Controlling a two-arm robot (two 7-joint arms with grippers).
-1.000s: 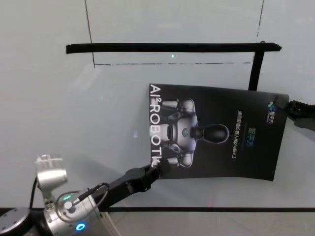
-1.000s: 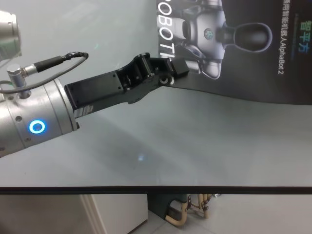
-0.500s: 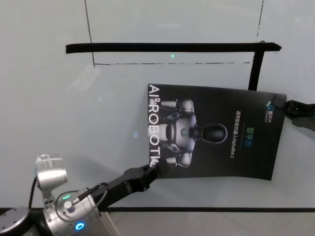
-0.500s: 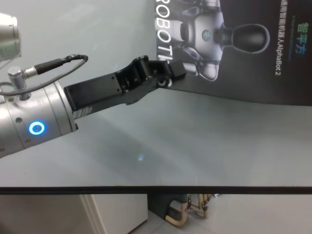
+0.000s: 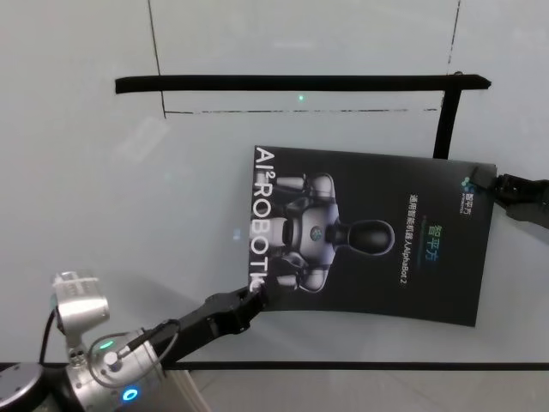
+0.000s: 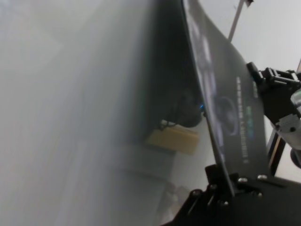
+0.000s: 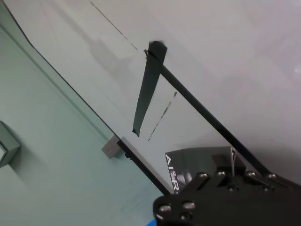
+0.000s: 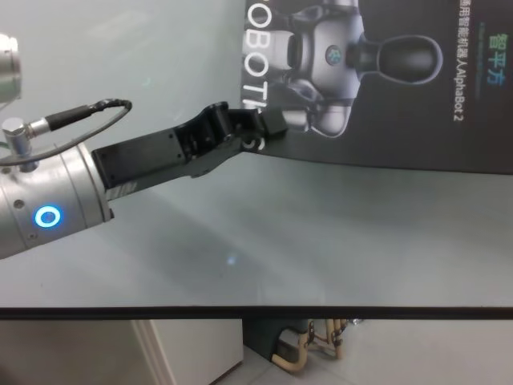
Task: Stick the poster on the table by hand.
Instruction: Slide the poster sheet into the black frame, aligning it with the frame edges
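Observation:
The poster [image 5: 377, 236], a dark sheet with a silver robot and white letters, hangs just above the pale grey table [image 5: 120, 215], its far edge slightly bowed. My left gripper [image 5: 256, 297] is shut on its near left corner by the "ROBOT" letters; the chest view shows that same left gripper [image 8: 266, 128] clamped on the poster [image 8: 401, 88]. At the far right corner my right gripper [image 5: 495, 184] is shut on the sheet's edge. In the left wrist view the poster [image 6: 221, 113] appears edge-on, rising from the fingers. The right wrist view catches only a corner of the poster [image 7: 181, 165].
A long black tape strip [image 5: 300, 83] lies across the table beyond the poster, meeting a shorter black strip [image 5: 446, 120] at its right end. A thin dashed line [image 5: 300, 112] runs just below the long strip. The table's dark front edge [image 8: 256, 314] is close to me.
The left gripper has drawn its corner of the poster leftward and toward me. The sheet has shifted left and turned slightly. The right gripper has hardly moved.

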